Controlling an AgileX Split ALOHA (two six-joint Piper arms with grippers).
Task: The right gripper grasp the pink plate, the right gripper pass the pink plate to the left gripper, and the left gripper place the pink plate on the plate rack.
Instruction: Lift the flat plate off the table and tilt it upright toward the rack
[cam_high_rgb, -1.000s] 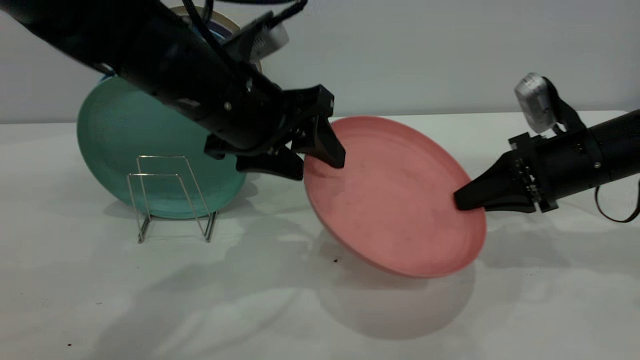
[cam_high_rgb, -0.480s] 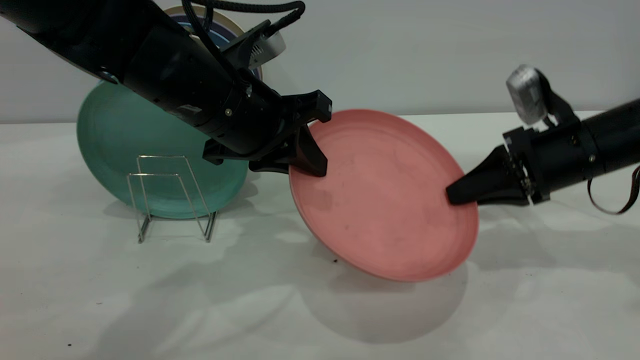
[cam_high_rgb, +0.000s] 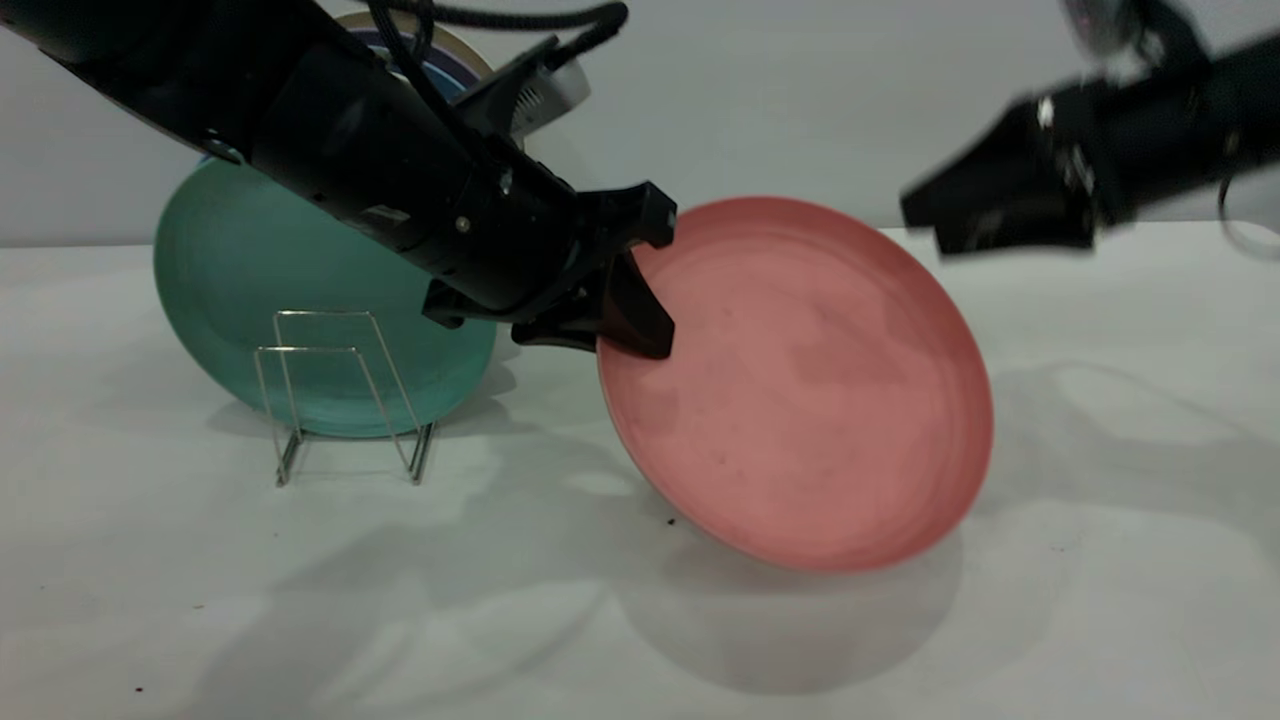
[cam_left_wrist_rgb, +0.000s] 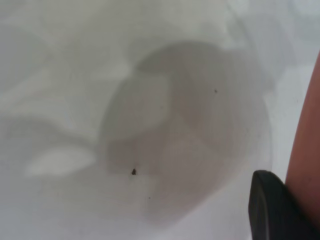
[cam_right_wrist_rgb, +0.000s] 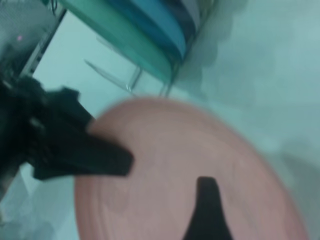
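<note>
The left arm's black two-fingered claw (cam_high_rgb: 628, 330) grips the round salmon-pink matte plastic plate (cam_high_rgb: 800, 390) by its rim, fingers closed across the edge at the side nearest the rack; the plate hangs tilted, face toward the camera, its low edge just above the white table (cam_high_rgb: 640, 620), over its own shadow. The right arm's black claw (cam_high_rgb: 925, 212) hangs clear above the plate's far side, apart from it and holding nothing; one finger shows in its wrist view (cam_right_wrist_rgb: 207, 210), but whether the fingers are parted cannot be told.

To the left stands the thin silver wire plate rack (cam_high_rgb: 340, 395), with a round teal-green plate (cam_high_rgb: 250, 290) propped upright at its back and a further plate edge visible behind that.

Judging by how it holds its shape from a single pinch at the rim, the pink plate seems light and stiff — not fragile, though the smooth plastic may swing or slip in so small a grip. The raised rim looks the sensible place to hold; a bite deeper over the lip would likely steady it. Lowering it between the rack's wire loops will probably want the plate turned upright, edge-on — and kept off the green one
</note>
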